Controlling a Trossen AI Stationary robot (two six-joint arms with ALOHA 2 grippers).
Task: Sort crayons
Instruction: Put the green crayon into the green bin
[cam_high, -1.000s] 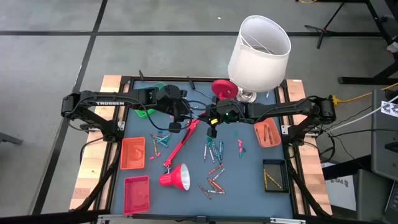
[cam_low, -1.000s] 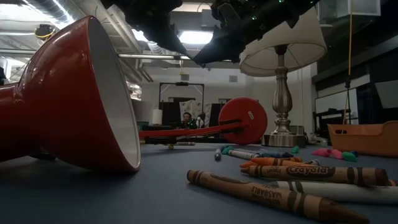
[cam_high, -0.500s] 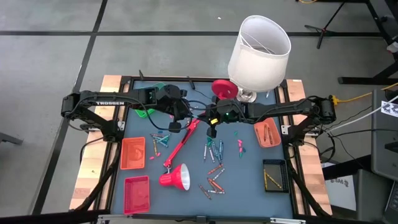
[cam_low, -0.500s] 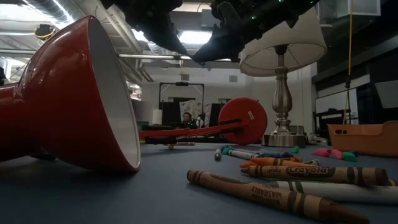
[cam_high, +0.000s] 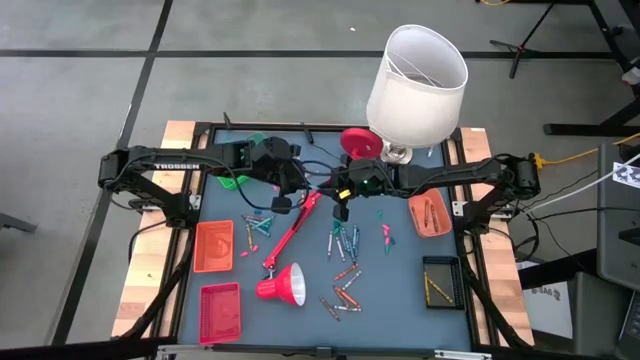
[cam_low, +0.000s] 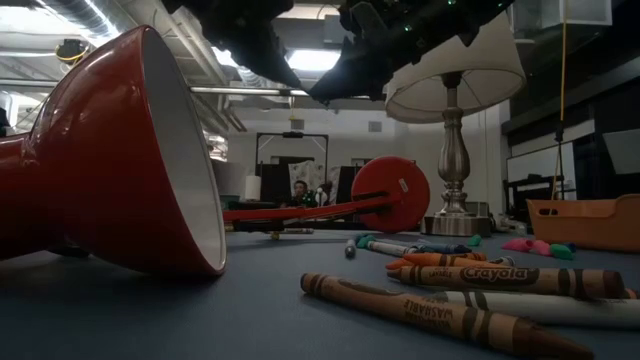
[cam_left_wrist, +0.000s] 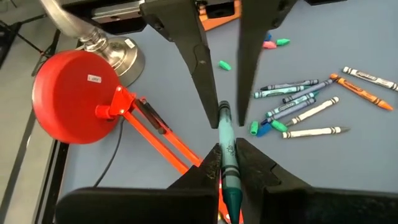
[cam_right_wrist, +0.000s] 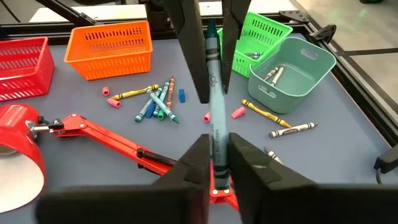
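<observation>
both grippers meet above the middle of the table (cam_high: 400, 300), over the long arm of the red desk lamp (cam_high: 292, 236) that lies on its side.

left gripper (cam_left_wrist: 227, 163): its fingers are nearly together and pinch a teal crayon (cam_left_wrist: 229, 163) between the tips. the crayon runs lengthwise along the gap between the fingers. its far end reaches in between the fingers of the opposite gripper.

right gripper (cam_right_wrist: 214, 149): its fingers stand a little apart with the same teal crayon between them. the crayon's shaft lies along the gap. whether the pads press on it or only flank it cannot be told from the wrist view.

in the high view the two gripper tips sit close together, tip to tip, with the crayon itself too small to make out.

remaining crayons: a loose group (cam_high: 345, 243) lies on the table right of the lamp arm, another cluster (cam_high: 343, 297) lies nearer the front edge beside the lamp's red shade, and a small group (cam_high: 260, 224) lies left of the lamp arm.

containers: an orange basket (cam_right_wrist: 111, 48), a green basket (cam_right_wrist: 258, 37) and a pale green bin (cam_right_wrist: 292, 68) holding a few crayons stand on the left side of the table.
</observation>
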